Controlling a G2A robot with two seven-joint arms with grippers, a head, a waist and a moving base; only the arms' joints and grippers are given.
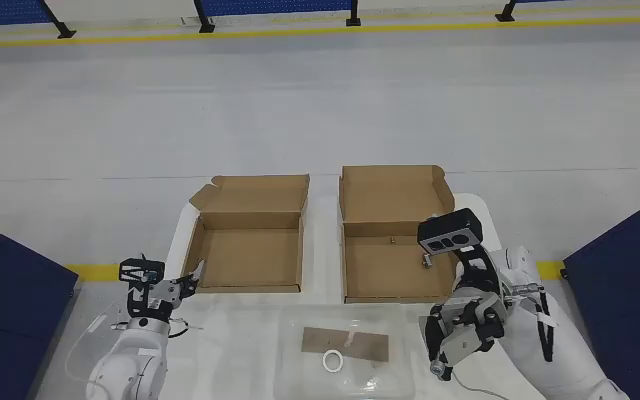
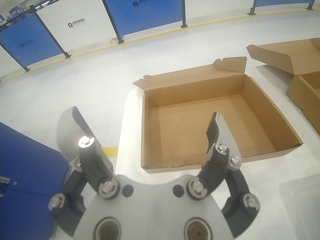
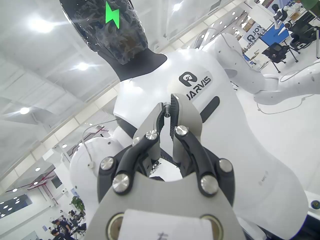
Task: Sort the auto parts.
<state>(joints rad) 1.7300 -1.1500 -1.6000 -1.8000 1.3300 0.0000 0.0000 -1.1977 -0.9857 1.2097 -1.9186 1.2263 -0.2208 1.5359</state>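
Two boxes sit side by side on the table [image 1: 250, 312], the left box [image 1: 250, 258] slightly apart from the right box [image 1: 385, 268], each with its lid folded back behind it. Before them, between the two, a tray [image 1: 290, 350] holds a card [image 1: 345, 343] and, just in front of it, a ring [image 1: 332, 361]. The left gripper [image 2: 145, 113] is by the left box's near left corner. The right gripper [image 3: 168, 106], right of the tray, pinches a bolt [image 3: 167, 108].

Left box [image 1: 250, 258] and right box [image 1: 380, 272], open-topped, flank a gap.
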